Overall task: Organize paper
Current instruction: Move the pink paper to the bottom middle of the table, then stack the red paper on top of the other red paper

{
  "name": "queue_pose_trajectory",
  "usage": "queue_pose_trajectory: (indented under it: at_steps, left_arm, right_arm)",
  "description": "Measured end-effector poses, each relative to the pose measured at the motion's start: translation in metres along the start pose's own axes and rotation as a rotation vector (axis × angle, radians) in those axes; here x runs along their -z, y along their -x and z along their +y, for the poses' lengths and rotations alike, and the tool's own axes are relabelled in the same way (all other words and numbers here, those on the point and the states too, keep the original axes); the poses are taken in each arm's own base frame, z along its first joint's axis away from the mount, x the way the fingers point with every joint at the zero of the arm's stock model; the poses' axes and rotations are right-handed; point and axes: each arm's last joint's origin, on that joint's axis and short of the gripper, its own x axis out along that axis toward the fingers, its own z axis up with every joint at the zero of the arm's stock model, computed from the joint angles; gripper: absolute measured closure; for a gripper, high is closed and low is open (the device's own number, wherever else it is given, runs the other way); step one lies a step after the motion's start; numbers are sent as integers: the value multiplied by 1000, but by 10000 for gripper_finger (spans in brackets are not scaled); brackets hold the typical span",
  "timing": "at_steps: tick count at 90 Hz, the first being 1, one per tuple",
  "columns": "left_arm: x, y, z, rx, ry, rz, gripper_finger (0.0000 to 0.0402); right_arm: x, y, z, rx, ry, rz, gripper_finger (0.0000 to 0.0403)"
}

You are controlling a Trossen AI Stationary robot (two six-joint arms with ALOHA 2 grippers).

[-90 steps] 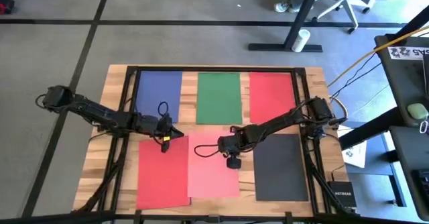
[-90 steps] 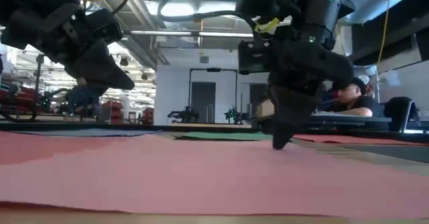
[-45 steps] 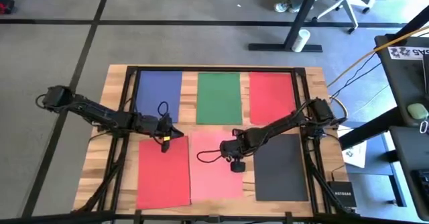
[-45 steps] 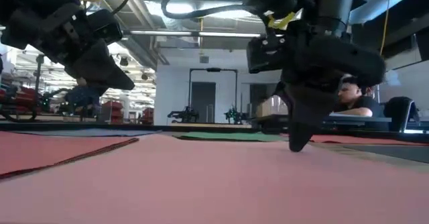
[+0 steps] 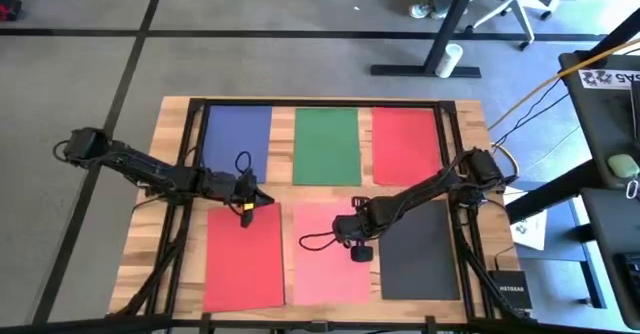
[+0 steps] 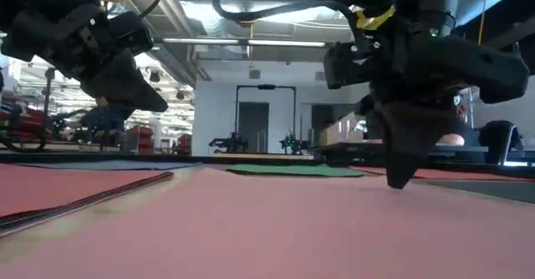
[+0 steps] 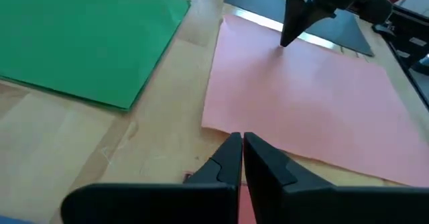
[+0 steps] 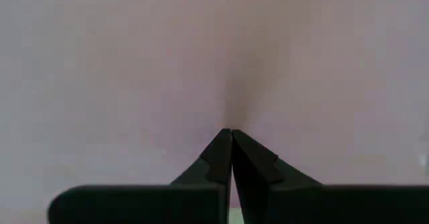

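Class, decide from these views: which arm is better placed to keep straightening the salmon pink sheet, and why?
Probably the right. The right gripper, shut, has its tip on the salmon pink sheet. The left gripper, also shut, sits above the table near that sheet's corner.

six coloured paper (image 5: 326,145) sheets, flat, two rows

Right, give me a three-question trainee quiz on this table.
1. True or false: the right gripper has its tip on the salmon pink sheet.
2. Which sheet lies between the blue sheet and the far red sheet? A black B green C salmon pink
3. Fill in: the left gripper's fingers are ____.

Key: 1 true. 2 B, the green sheet. 3 shut.
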Motion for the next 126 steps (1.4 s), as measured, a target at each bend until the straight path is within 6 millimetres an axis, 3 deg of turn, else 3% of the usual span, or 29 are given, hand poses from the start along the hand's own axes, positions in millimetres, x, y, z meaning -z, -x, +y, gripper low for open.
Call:
queue_pose_trajectory:
  at_steps: [31,56,100,126]
  left_arm:
    - [3,0,1,-13,-2,30,402]
    - [21,3,6,-3,64,246,394]
    - [19,0,22,-45,-42,265,261]
    - [24,-5,30,-50,-63,330,220]
  right_arm:
    - [-2,2,1,0,0,-3,403]
    - [-9,10,5,-12,8,-33,403]
    - [-14,15,6,-11,57,-55,403]
    - [-15,15,6,-10,57,-57,403]
